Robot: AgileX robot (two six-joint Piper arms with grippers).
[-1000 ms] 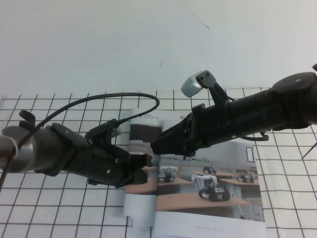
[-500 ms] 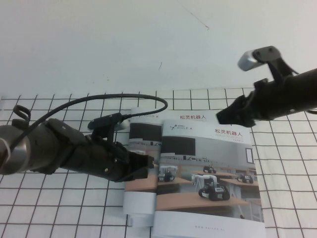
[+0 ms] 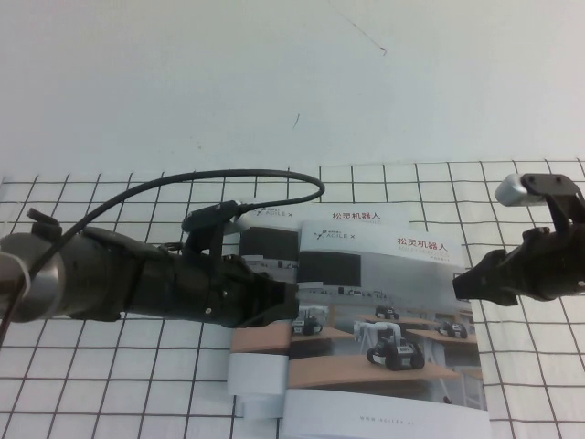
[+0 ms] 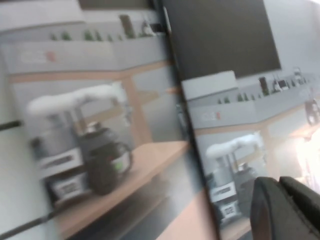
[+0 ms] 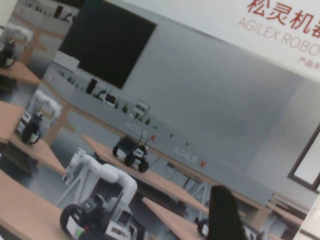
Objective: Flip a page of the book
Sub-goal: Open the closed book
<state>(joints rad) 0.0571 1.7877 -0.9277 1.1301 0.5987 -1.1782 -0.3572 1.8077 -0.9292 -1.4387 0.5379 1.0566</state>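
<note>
The book (image 3: 384, 320) lies closed on the gridded counter (image 3: 530, 384) — no page is seen turned. The left gripper (image 3: 283, 306) rests at its spine edge, jaw state indeterminate. The right gripper (image 3: 462, 285) hovers at the right edge, jaws wide, empty.

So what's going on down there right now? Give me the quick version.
Left gripper low over left edge of the thin glossy white brochure. Right gripper open, at its right edge. Cover still closed. Nothing in the way.
</note>
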